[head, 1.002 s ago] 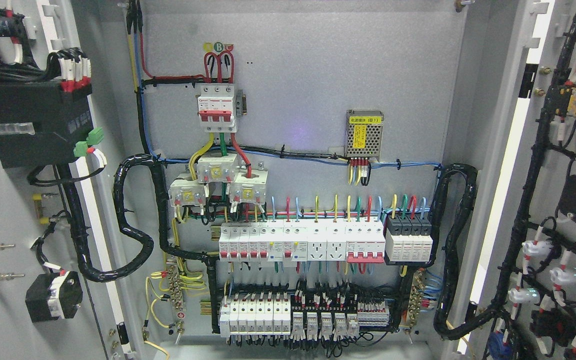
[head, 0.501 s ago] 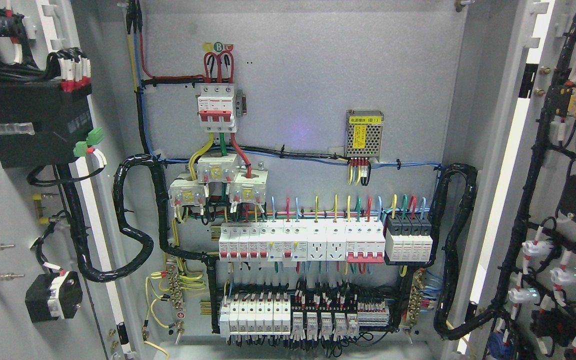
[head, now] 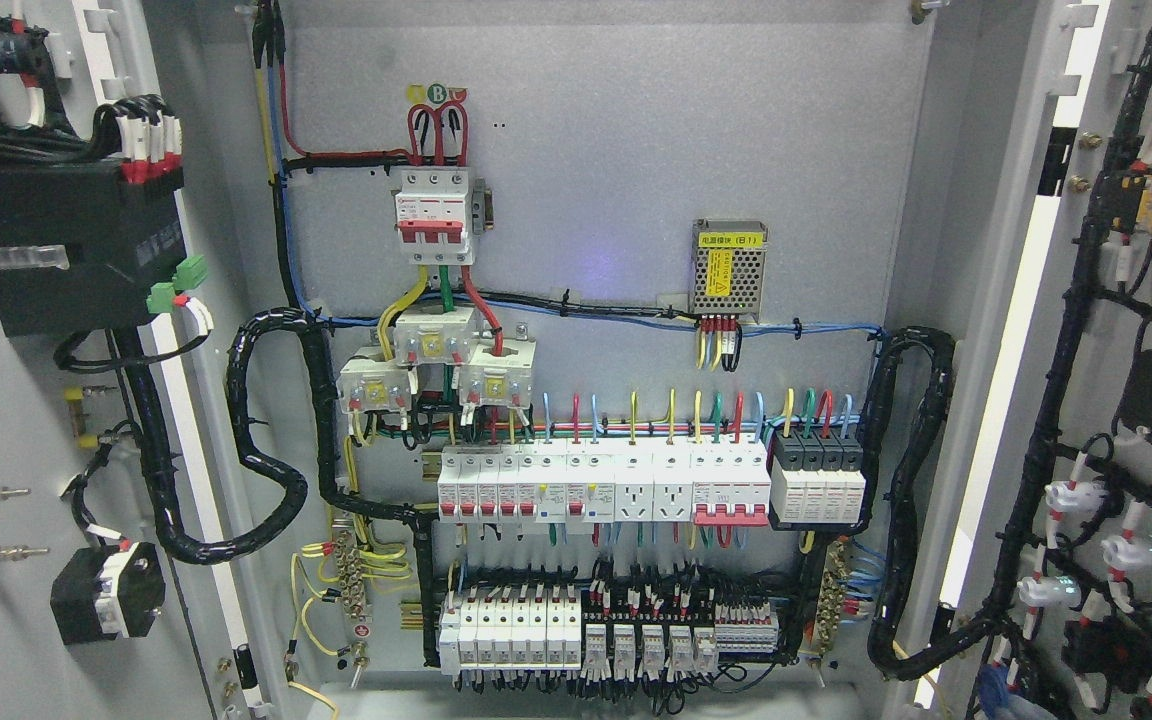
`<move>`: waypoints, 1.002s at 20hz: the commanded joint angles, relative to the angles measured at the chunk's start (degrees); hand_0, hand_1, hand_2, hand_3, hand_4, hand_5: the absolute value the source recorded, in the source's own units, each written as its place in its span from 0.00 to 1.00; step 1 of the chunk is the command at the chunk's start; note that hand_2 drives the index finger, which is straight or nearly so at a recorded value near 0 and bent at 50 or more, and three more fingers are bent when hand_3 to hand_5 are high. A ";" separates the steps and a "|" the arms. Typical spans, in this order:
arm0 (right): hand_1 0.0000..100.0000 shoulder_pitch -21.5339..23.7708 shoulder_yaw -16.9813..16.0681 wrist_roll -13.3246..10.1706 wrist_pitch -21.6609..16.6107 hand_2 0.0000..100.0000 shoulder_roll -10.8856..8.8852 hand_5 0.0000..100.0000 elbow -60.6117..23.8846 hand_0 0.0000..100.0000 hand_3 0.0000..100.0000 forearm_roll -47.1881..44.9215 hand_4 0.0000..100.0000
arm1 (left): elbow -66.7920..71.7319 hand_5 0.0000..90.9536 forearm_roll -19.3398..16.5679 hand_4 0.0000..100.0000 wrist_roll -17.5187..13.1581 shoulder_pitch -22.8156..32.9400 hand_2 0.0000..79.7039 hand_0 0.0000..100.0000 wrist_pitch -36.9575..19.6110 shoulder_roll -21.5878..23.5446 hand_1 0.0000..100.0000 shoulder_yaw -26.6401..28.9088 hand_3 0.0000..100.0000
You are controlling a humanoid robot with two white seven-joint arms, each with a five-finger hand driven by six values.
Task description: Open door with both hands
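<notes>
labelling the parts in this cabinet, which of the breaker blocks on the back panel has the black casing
The black breaker block at the right end of the middle row, under the yellow, green, red and blue wires. The row of breakers beside it and the main breaker above are white.

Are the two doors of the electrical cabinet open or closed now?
Open. The left door and right door show their inner sides, and the breakers inside are exposed.

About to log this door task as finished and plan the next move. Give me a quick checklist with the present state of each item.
1. Left door swung open: ok.
2. Right door swung open: ok.
3. Cabinet interior in view, breakers unobstructed: ok.
4. Left hand clear of the doors: cannot tell, not in view.
5. Right hand clear of the doors: cannot tell, not in view.
6. Cable loom hanging between left door and cabinet, not pinched: ok.
</notes>
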 commanded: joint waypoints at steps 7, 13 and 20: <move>0.00 2.68 -3.50 0.02 0.07 0.00 -0.41 0.00 -0.05 0.39 0.00 -2.59 0.00 | -0.48 0.00 5.80 0.00 -0.02 0.52 0.00 0.00 -32.95 1.39 0.00 8.28 0.00; 0.00 4.09 -4.91 0.02 1.03 0.00 -0.50 0.00 -0.05 0.39 0.00 -6.54 0.00 | 0.05 0.00 10.45 0.00 -0.02 0.61 0.00 0.00 -32.95 4.02 0.00 11.96 0.00; 0.00 4.44 -6.14 0.02 1.74 0.00 -0.24 0.00 0.30 0.39 0.00 -7.25 0.00 | 3.47 0.00 16.87 0.00 -0.02 0.61 0.00 0.00 -32.87 7.80 0.00 16.19 0.00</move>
